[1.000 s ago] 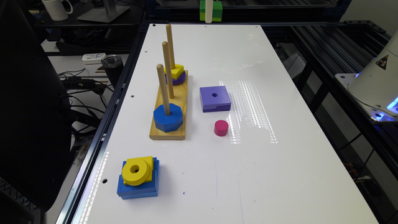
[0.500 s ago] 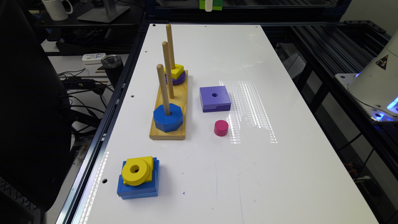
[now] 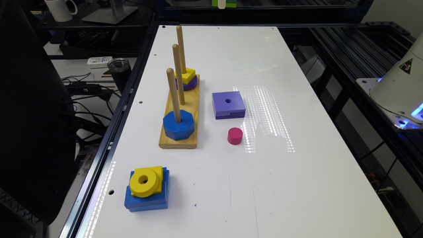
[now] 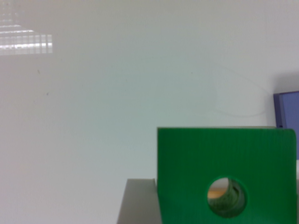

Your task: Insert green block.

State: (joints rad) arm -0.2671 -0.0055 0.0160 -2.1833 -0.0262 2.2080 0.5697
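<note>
Green and close to the wrist camera, the green block (image 4: 226, 177) is hanging above the white table (image 4: 117, 93), its flat face and round centre hole turned toward the lens. The gripper is clenched on it. A grey shape is sitting just beside the block's lower edge, and a sliver of the purple square block (image 4: 286, 109) is peeking past its far corner. In the exterior view, a strip of green is showing at the top edge, above the table's far end. Below it, a wooden base (image 3: 180, 115) is carrying three upright pegs, a blue octagon (image 3: 178, 125) sitting on the nearest peg. A pink cylinder (image 3: 235, 136) is standing near the purple square.
</note>
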